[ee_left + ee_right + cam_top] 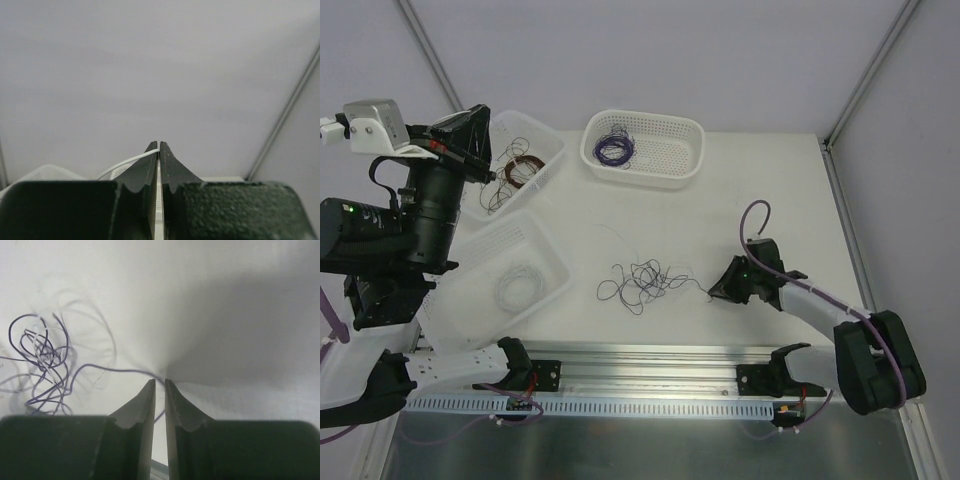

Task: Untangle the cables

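Note:
The cables [642,282] are a loose scribble of purple, dark and whitish wire loops in the middle of the table; they also show at the left of the right wrist view [42,360]. My right gripper [713,290] rests low just right of the clump. In the right wrist view its jaws [160,381] stand a narrow gap apart, with a purple strand [110,369] running from the clump into that gap. My left gripper [488,176] is raised high at the far left. In the left wrist view it [159,145] is shut on a thin white wire [125,162].
Three white baskets stand at the back and left: one [545,150] with brown wire, one [670,150] with a purple coil, one [545,265] with a whitish coil. An aluminium rail [650,365] runs along the near edge.

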You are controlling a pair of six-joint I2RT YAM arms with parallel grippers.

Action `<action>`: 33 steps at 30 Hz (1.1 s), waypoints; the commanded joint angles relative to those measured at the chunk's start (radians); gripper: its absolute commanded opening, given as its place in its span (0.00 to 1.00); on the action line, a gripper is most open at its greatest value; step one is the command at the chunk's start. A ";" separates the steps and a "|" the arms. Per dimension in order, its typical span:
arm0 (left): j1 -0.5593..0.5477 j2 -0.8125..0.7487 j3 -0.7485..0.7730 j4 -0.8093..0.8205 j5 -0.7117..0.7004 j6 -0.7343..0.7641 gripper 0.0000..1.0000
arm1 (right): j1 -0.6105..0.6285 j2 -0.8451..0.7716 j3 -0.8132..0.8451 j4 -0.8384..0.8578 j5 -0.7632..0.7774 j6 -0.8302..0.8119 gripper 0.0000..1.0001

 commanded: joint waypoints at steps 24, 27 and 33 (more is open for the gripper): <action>0.041 0.103 -0.127 -0.159 -0.077 0.013 0.00 | 0.161 -0.147 0.384 -0.342 0.017 -0.351 0.53; 0.147 0.108 -0.141 -0.272 0.030 -0.096 0.00 | 0.220 -0.118 0.396 -0.315 0.034 -0.344 0.58; 0.311 0.125 -0.168 -0.355 0.146 -0.204 0.00 | 0.280 -0.109 0.399 -0.334 0.054 -0.363 0.69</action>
